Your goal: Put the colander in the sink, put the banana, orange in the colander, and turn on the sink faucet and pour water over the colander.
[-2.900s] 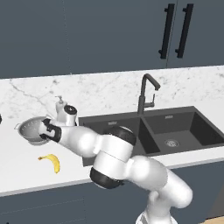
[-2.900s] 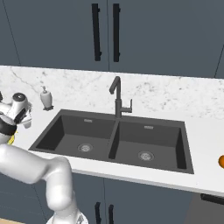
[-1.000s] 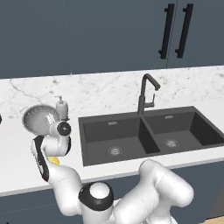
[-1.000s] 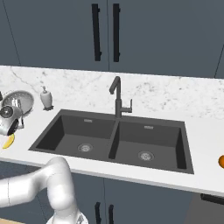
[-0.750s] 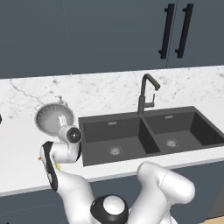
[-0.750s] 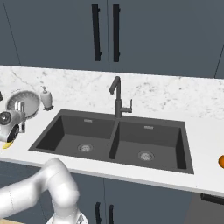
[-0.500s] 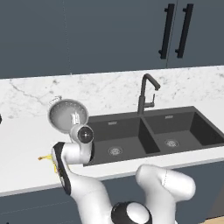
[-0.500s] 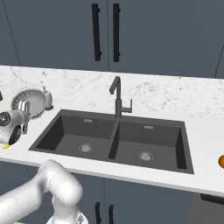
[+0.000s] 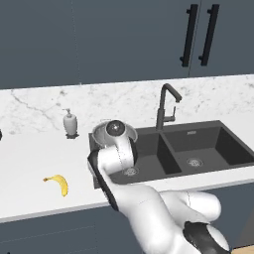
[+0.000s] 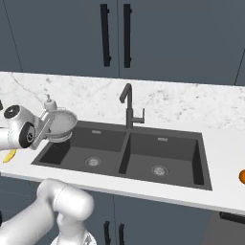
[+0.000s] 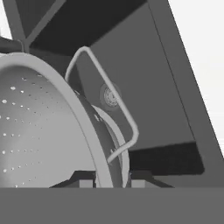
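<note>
My gripper (image 10: 51,121) is shut on the rim of the silver colander (image 10: 62,120), which hangs tilted over the left end of the dark sink (image 10: 182,149). In the hand view the perforated colander (image 11: 39,118) fills the left side, its wire handle arching over the left basin's drain, with my gripper (image 11: 112,180) pinching the rim. From the left base view the colander (image 9: 104,131) peeks out behind my hand. The banana (image 9: 57,183) lies on the counter left of the sink. At the far right of the counter sits the orange (image 10: 242,176). The faucet (image 10: 128,107) stands behind the basins' divider, with no water.
A white soap dispenser (image 9: 70,123) stands on the marble counter just left of the sink's back corner. Dark cabinets with black handles (image 10: 115,34) hang above. My white arm curves low across the front of the counter in both base views.
The arm has swung right, carrying the colander from the counter beside the soap dispenser to above the sink's left end. Banana, orange and faucet have stayed put.
</note>
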